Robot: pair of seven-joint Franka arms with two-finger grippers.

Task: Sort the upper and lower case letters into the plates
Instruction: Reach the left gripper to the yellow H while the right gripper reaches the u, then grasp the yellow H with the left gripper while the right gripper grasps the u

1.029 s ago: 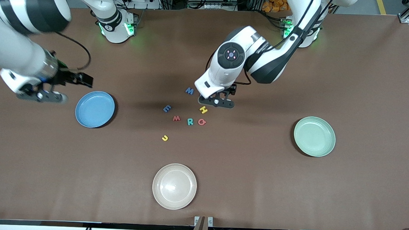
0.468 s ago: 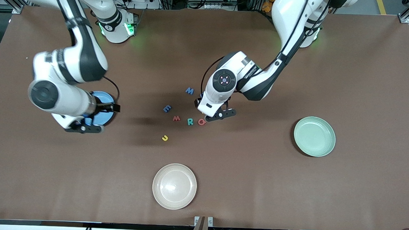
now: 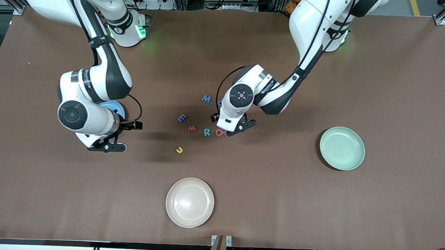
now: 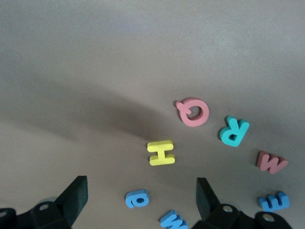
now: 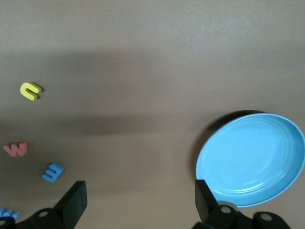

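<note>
Both arms have come down and inward since a second ago: the right arm, then out at the table's edge past the sky-blue round plate [image 3: 114,108], now covers most of that plate, and the left arm has slid toward the front camera, over the yellow H.

The left gripper [image 3: 232,128] hovers low over the cluster of small flat toy letters, its fingers [image 4: 76,194] spread wide with nothing between them. In the left wrist view the yellow H [image 4: 161,152] lies on the brown table [image 3: 394,90] between the two fingers, with a small blue lowercase letter [image 4: 137,198] and the blue M [image 3: 206,99] close by. The pink letter, a Q or G as far as I can tell, [image 3: 219,132] sits just beside the gripper, the teal R [image 3: 207,132] next to it, then the red M [image 3: 192,128] and the blue E [image 3: 182,118] toward the right arm's end. The yellow U-shaped letter [image 3: 179,150] lies apart, nearer the front camera.

The right gripper [image 3: 109,146] hangs over bare table just beside the blue plate, fingers [image 5: 74,200] apart and empty. The blue plate looks empty in the right wrist view.

The pale mint-green round plate [image 3: 342,148] sits empty toward the left arm's end. A cream-beige round plate [image 3: 189,202] lies nearest the front camera.
</note>
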